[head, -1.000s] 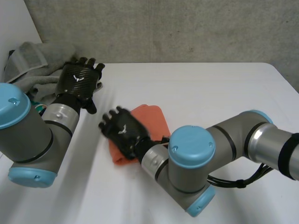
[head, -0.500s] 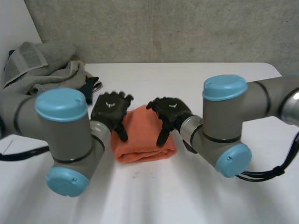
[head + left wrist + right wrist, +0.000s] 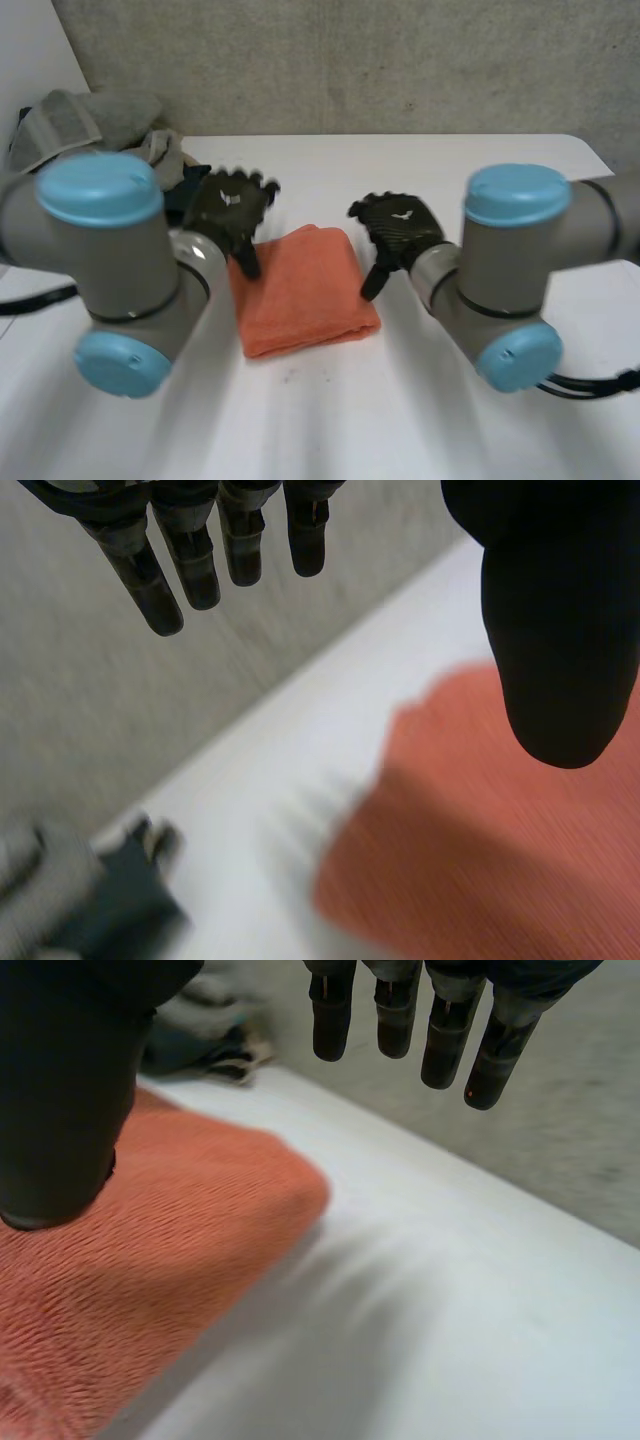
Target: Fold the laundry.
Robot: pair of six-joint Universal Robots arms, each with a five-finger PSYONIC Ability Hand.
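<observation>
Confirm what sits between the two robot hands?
Head view: the folded orange towel lies between the left robot hand and right robot hand, on the white table.

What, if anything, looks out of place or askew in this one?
Nothing stands out. The orange towel lies folded flat on the table between the open left hand and right hand; grey laundry sits heaped at the table's far left corner.

We saw the white table (image 3: 330,420) running back to a grey wall (image 3: 400,60), with a white panel (image 3: 30,50) at its far-left corner.
</observation>
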